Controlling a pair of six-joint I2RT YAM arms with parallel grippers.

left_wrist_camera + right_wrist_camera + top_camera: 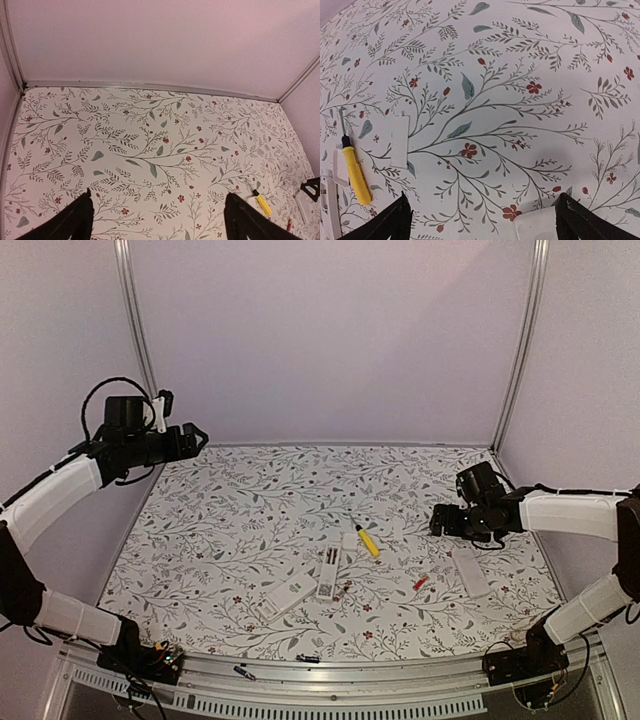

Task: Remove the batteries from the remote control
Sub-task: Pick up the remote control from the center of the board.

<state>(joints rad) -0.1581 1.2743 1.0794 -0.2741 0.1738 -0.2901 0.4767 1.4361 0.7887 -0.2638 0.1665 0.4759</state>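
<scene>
Loss of small parts is the main hazard we identify here. The right tool (482, 196) hovers low over the floral-patterned bench (230, 510) with its fingers spread wide and nothing between them; the left tool (158, 193) is raised at the far left, likewise spread and empty. One slim red-orange cylindrical battery (421, 582) lies loose on the bench, between the open white rectangular remote control (328, 574) at centre and a white oblong plastic body (469, 570) just beside the right tool. We judge that the open remote's bay may hold further cells, but the top view is too small to confirm this. Two small dark objects (307, 658) at the front edge, by the metal rail (400, 675), may be batteries; we cannot tell. A cylinder rolls readily: a finger brushing it during descent could send it off the front edge. The yellow-handled, black-tipped screwdriver (368, 542) lies close to the open remote and could be knocked against it. Pinching a cell off-centre could eject it sideways.
</scene>
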